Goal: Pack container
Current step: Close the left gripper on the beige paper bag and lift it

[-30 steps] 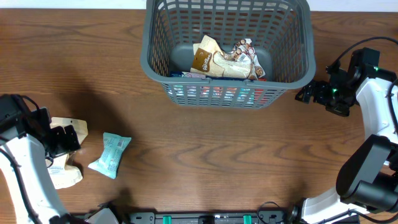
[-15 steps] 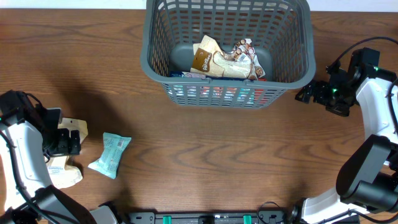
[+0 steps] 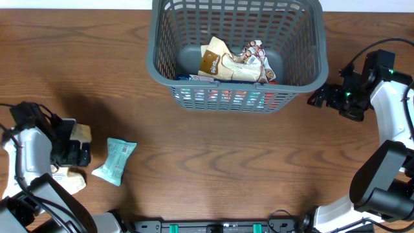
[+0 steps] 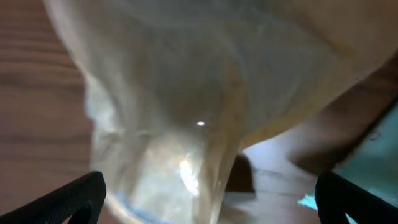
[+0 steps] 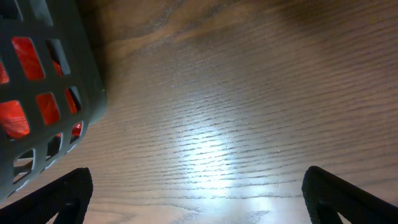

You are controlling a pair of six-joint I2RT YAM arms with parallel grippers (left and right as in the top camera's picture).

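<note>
The container (image 3: 236,97), a dark grey lattice basket, stands at the back centre and holds several snack packets (image 3: 229,61). My left gripper (image 3: 72,153) hangs open at the far left over a cream packet (image 3: 70,182). In the left wrist view that cream packet (image 4: 186,106) fills the frame, blurred and very close, and lies between the spread fingers (image 4: 78,199). A teal packet (image 3: 114,162) lies just right of it. My right gripper (image 3: 320,97) is open beside the basket's right front corner (image 5: 43,93), with bare wood between its fingers (image 5: 348,196).
The wooden table (image 3: 226,168) runs between the basket and the front edge. A dark rail (image 3: 213,226) runs along the near edge. Red packets (image 5: 15,81) show through the basket's slots in the right wrist view.
The left arm has swung round and its gripper has shifted slightly toward the front edge over the cream packet. The right arm, basket and teal packet have not moved.
</note>
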